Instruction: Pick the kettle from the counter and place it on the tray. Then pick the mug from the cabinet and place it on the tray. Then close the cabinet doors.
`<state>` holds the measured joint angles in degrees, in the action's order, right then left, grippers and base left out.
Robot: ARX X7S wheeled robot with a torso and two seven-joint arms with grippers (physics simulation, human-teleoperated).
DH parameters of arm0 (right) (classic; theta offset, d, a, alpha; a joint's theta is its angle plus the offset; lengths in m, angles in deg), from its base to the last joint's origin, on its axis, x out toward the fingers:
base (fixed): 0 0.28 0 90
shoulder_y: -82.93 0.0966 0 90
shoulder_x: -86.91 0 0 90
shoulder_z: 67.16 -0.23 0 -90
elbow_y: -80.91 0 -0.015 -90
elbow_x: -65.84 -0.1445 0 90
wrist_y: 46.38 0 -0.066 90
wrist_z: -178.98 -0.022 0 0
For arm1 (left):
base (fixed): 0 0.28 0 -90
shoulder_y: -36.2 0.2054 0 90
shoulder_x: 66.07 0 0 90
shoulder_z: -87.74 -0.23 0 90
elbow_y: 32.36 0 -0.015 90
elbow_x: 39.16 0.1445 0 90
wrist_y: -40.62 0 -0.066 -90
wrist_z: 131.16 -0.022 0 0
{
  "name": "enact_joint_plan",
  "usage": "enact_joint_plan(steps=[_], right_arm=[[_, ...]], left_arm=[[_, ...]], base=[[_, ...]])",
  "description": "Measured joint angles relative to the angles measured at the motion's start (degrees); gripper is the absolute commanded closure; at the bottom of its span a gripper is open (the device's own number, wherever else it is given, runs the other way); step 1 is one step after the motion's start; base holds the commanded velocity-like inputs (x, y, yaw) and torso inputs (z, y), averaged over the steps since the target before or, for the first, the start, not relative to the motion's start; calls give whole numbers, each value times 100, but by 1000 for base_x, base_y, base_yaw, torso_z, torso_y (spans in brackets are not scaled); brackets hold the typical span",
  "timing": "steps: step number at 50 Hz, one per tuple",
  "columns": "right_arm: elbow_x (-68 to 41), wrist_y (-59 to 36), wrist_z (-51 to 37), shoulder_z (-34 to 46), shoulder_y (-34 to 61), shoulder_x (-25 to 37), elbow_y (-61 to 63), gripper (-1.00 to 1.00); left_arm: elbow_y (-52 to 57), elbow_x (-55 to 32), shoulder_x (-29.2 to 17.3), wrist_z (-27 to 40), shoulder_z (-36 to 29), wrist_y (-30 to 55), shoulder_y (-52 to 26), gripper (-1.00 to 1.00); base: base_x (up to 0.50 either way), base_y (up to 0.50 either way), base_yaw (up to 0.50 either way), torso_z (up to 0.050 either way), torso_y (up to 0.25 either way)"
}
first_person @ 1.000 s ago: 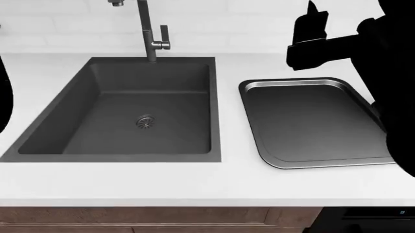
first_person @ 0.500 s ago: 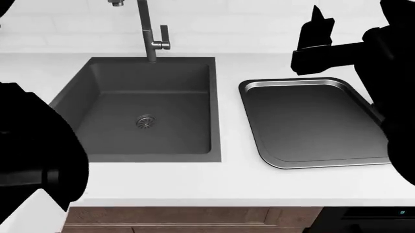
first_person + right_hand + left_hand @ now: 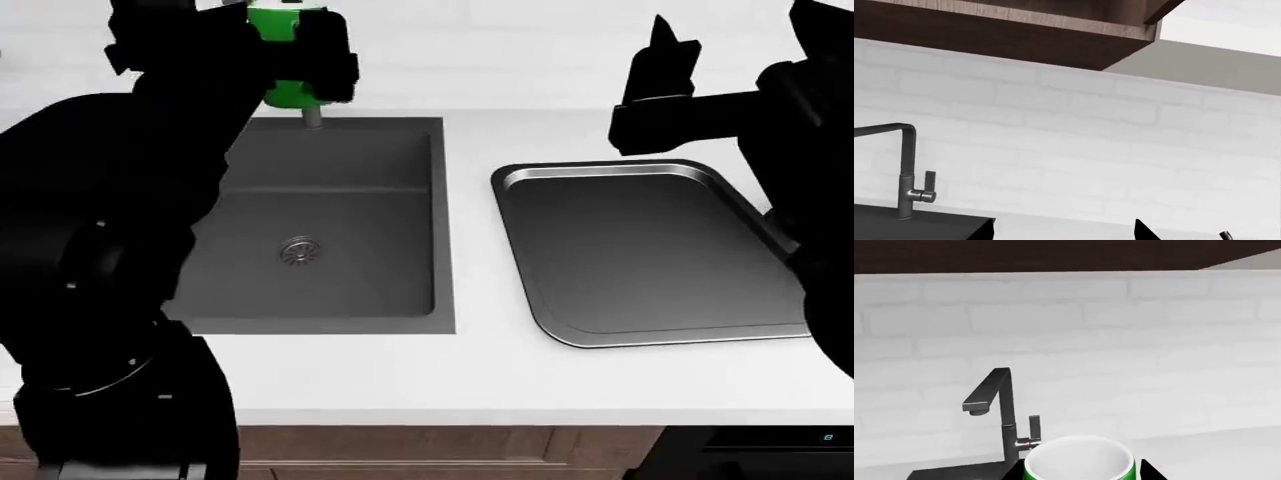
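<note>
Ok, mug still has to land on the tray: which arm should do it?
Left. The left gripper already grips the mug above the sink, so it likely only needs to carry it across to the tray. The right gripper hovers behind the tray, seemingly empty.

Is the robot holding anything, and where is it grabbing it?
Yes: the left gripper holds the green mug by its sides, above the sink. The right gripper seems to hold nothing.
</note>
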<state>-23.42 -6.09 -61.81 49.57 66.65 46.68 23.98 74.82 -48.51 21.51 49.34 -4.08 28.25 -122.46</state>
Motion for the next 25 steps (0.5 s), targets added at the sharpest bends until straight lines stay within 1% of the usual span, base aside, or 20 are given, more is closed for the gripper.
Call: enact_joint_plan(steps=[3, 14, 25], right_arm=[[-1, 10, 12, -10, -7, 14, -10, -100], [-68, 40, 33, -68, 1, 84, -7, -100], [-137, 15, 22, -107, 86, 152, -9, -100]], left_arm=[[-168, -26, 34, 36, -131, -150, 74, 100], [-506, -181, 55, 183, -529, -489, 273, 100], [-593, -365, 3, 286, -708, -582, 336, 100]], base=[[0, 0, 0, 0, 0], [0, -500, 0, 0, 0], [0, -500, 0, 0, 0]])
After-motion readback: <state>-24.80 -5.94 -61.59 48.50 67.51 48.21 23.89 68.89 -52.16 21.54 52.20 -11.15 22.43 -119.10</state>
